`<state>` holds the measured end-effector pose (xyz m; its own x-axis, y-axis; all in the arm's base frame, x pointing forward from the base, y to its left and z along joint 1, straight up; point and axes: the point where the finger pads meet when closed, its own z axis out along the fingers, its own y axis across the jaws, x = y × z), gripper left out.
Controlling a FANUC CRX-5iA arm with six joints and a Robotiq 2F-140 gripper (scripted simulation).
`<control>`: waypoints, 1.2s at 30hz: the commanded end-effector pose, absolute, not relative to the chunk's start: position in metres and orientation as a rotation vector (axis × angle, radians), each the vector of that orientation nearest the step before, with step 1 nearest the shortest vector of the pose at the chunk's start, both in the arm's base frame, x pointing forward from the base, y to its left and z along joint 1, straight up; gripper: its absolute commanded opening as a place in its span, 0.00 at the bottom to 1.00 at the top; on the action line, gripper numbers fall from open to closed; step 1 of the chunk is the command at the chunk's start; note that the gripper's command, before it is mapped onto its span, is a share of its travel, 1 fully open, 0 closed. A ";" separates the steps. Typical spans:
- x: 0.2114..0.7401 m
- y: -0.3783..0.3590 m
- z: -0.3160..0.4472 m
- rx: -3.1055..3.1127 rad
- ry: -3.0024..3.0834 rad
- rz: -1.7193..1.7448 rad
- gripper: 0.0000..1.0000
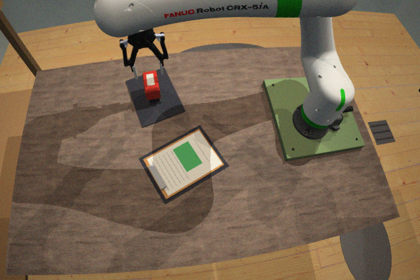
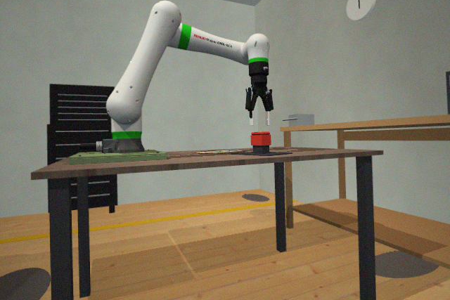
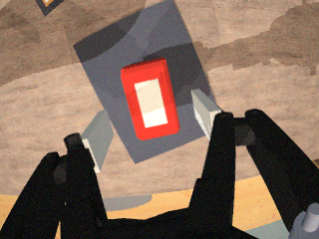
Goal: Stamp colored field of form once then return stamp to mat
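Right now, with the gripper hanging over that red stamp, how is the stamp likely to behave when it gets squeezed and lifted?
The stamp looks boxy and rigid, so it probably won't flex. Its flat sides should suit the open gripper, though smooth faces may slip. Its red top sits on a narrower dark base on the mat, so an off-center push could tip it.

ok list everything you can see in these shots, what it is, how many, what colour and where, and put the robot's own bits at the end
stamp: one, red, upright mid-mat
mat: one, dark grey, left of table centre
form: one, pale sheet, green field, on dark-edged orange board, table centre
table: one, brown top, dark legs
second table: one, light wood, by wall, grey box on top
cabinet: one, black, behind arm
clock: one, white, on wall
base plate: one, green
arm: one, white, green bands
gripper: one, black, open, above stamp, not touching
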<state>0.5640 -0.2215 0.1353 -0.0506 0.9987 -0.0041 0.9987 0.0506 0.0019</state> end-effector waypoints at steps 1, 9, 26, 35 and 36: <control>0.564 -0.222 0.125 2.161 2.273 -0.002 0.55; 0.564 -0.222 0.094 2.161 2.273 -0.002 0.55; 0.564 -0.222 0.044 2.161 2.273 -0.002 0.55; 0.564 -0.222 0.043 2.161 2.273 -0.002 0.55; 0.564 -0.222 0.043 2.161 2.273 -0.002 0.55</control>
<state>0.5642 -0.2218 0.0432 -0.0506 0.9987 -0.0042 0.9987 0.0506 0.0020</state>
